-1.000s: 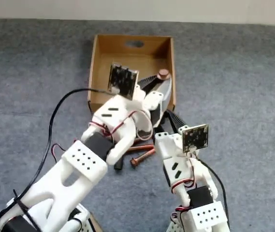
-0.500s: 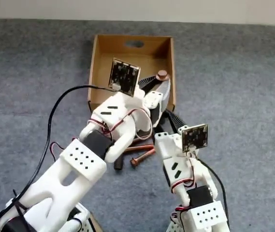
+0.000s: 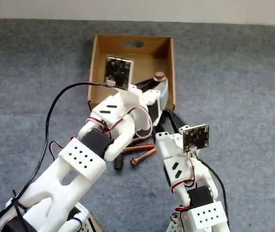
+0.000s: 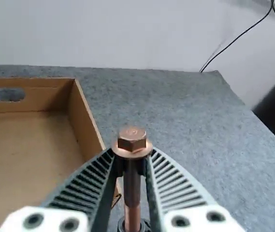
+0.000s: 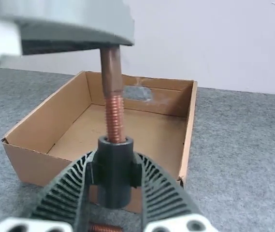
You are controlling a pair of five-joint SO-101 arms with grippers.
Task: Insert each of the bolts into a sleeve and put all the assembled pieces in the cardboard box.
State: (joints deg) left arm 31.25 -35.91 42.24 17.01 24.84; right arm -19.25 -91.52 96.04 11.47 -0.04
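My left gripper is shut on a copper bolt just under its hex head, with the shaft pointing down. In the high view that bolt's head stands over the near right corner of the cardboard box. My right gripper is shut on a black sleeve, held upright just in front of the box. The bolt's threaded end reaches the sleeve's top opening. The left gripper hangs directly above it.
Three loose copper bolts and a black sleeve lie on the grey carpet between the arms, in front of the box. A black cable runs along the left arm. The box floor is bare.
The left gripper with its bolt has dropped slightly and its wrist has tilted. The right arm holds still with the sleeve.
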